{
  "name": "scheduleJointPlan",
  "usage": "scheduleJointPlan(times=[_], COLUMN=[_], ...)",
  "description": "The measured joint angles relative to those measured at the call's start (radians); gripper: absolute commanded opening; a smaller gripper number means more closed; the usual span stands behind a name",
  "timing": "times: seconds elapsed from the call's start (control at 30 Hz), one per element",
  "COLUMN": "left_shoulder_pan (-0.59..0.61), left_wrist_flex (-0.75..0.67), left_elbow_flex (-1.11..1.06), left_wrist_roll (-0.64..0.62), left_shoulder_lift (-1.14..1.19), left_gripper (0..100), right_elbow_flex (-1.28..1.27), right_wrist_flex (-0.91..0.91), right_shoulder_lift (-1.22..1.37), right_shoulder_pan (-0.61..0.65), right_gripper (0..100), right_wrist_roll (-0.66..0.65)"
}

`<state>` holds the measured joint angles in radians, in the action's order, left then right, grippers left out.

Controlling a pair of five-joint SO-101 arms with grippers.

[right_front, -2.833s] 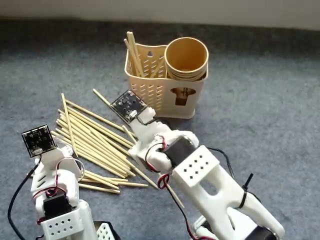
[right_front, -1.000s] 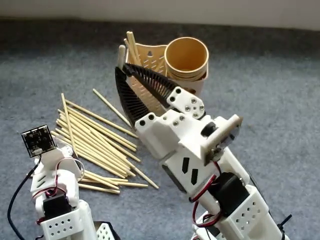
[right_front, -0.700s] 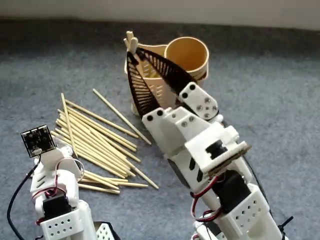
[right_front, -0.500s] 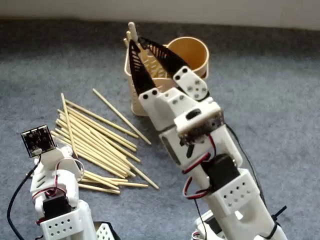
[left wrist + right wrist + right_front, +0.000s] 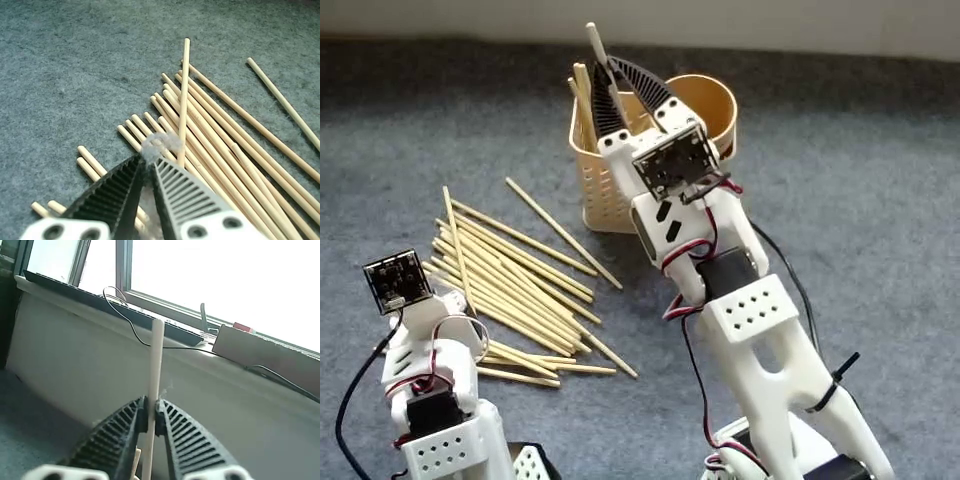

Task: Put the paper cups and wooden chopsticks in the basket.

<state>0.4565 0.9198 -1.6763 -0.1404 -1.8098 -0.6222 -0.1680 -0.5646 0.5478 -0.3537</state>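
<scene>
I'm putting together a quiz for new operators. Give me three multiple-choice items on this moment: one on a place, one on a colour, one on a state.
1. Where are the paper cups?
A. In the basket
B. Lying on the carpet
C. Held by the left arm

2. What colour is the basket?
A. Blue
B. Cream
C. Black

3. The right jaws are:
A. Wide open and empty
B. Shut on a chopstick
C. Shut on a cup

Answers: A, the cups stand inside the basket's walls in the high view; B, its perforated wall is cream; B, the right wrist view shows the jaws closed round the stick.
</scene>
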Motion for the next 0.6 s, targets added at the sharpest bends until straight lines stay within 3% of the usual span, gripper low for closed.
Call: scheduleJointPlan(times=[0.6], left_shoulder_pan=[0.000], left_wrist_flex=[0.000], left_elbow_flex=[0.000], left_wrist_roll=[0.000], left_shoulder_lift=[0.000], left_gripper=[1], right_elbow_flex=[-0.180], right_wrist_flex=[0.000], right_shoulder_lift=[0.025], right_shoulder_pan=[-0.006], right_gripper=[3.4], right_wrist_roll=[0.000])
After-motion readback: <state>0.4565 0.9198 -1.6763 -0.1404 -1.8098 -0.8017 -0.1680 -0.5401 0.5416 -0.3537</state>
